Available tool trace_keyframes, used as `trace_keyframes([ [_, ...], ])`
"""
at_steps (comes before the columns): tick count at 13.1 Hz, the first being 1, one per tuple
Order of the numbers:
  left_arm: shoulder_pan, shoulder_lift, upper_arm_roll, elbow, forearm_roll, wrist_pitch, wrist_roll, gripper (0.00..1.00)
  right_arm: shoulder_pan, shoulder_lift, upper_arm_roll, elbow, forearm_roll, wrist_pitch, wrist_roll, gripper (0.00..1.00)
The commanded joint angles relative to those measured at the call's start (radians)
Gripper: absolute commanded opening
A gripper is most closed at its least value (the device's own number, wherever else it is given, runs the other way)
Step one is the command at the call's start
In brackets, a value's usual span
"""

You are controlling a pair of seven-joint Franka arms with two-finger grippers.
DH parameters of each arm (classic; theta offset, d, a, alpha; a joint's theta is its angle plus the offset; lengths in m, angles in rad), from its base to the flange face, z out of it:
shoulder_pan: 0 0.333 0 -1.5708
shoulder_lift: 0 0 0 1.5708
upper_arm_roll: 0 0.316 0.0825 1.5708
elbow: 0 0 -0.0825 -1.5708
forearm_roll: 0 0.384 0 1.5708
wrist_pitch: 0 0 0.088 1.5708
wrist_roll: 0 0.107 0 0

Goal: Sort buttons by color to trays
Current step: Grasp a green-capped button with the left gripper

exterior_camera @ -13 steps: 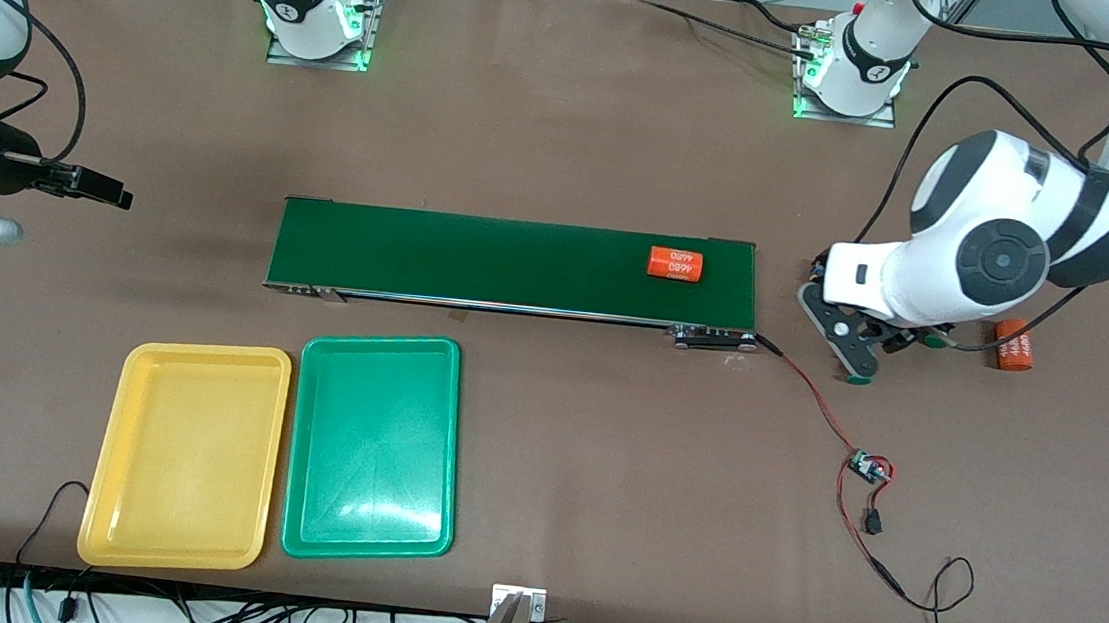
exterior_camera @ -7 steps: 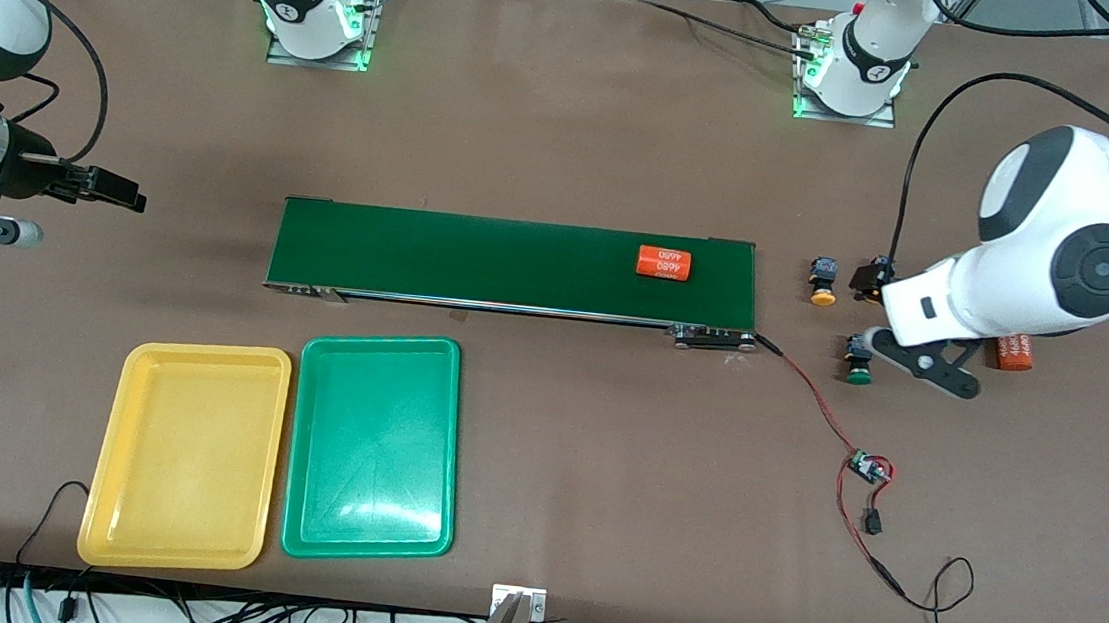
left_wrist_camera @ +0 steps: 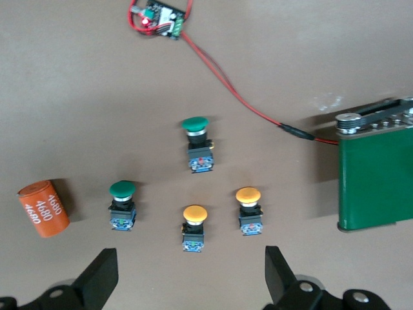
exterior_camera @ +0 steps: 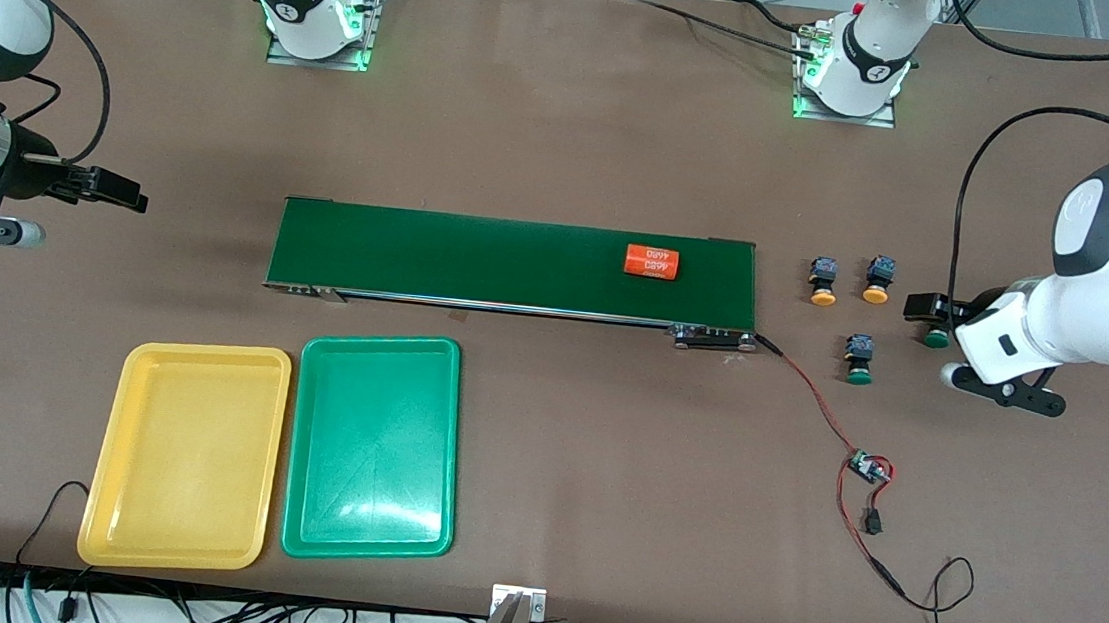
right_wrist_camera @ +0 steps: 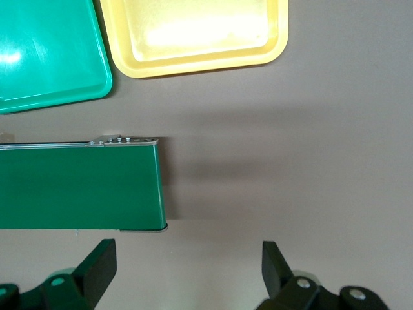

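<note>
Front view: four buttons sit on the bare table past the left arm's end of the dark green belt [exterior_camera: 514, 263]. Two orange-capped ones [exterior_camera: 824, 280] [exterior_camera: 878, 279] lie side by side, farther from the camera. One green-capped button [exterior_camera: 860, 358] lies nearer the camera; the other green one [exterior_camera: 935, 335] is partly hidden by the left arm's hand. None is in a tray yet.

Left gripper [left_wrist_camera: 191, 274] hangs over the table beside that cluster, jaws spread wide, nothing between them. Its wrist view shows all four buttons lying on their sides, long axes roughly parallel, all caps pointing the same way, towards the front camera. An orange cylinder [left_wrist_camera: 43, 208] lies just beside the outer green button.

Right gripper [right_wrist_camera: 189, 271] waits, open and empty, over the table off the belt's other end, near the yellow tray [exterior_camera: 186, 455] and green tray [exterior_camera: 374, 446], which lie side by side with a narrow gap between them.

Judgement: the left arm is far nearer the buttons, the right arm nearer the trays. A second orange cylinder [exterior_camera: 651, 261] rides the belt. Buttons would likely travel the same way, so the left claw must drop across a button's short width.
</note>
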Motion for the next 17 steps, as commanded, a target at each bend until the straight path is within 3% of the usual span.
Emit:
trace_keyframes([
  [1, -0.204, -0.020, 0.248, 0.008, -0.046, 0.022, -0.010, 1.00, 0.004, 0.011, 0.001, 0.016, -0.009, -0.016, -0.010, 1.00],
  [2, -0.292, -0.021, 0.356, 0.002, -0.081, 0.041, -0.010, 1.00, 0.009, 0.011, 0.001, 0.016, -0.009, -0.016, -0.005, 1.00],
  [3, -0.340, -0.021, 0.409, -0.017, -0.089, 0.070, -0.010, 1.00, 0.015, 0.011, 0.001, 0.013, -0.009, -0.016, 0.001, 1.00],
  [8, -0.391, -0.038, 0.464, -0.302, -0.089, 0.445, 0.002, 1.00, 0.035, 0.018, 0.001, 0.001, -0.012, -0.027, 0.021, 1.00],
  [12, -0.398, -0.018, 0.466, -0.492, -0.091, 0.711, 0.001, 1.00, 0.085, 0.008, -0.001, -0.033, -0.017, -0.021, 0.109, 1.00],
  [14, -0.398, 0.017, 0.477, -0.523, -0.091, 0.801, -0.004, 0.96, 0.127, 0.003, 0.001, -0.035, -0.025, -0.013, 0.163, 1.00],
  [17, -0.398, 0.052, 0.481, -0.520, -0.091, 0.835, -0.007, 0.81, 0.188, -0.026, 0.002, -0.085, -0.023, 0.062, 0.206, 1.00],
])
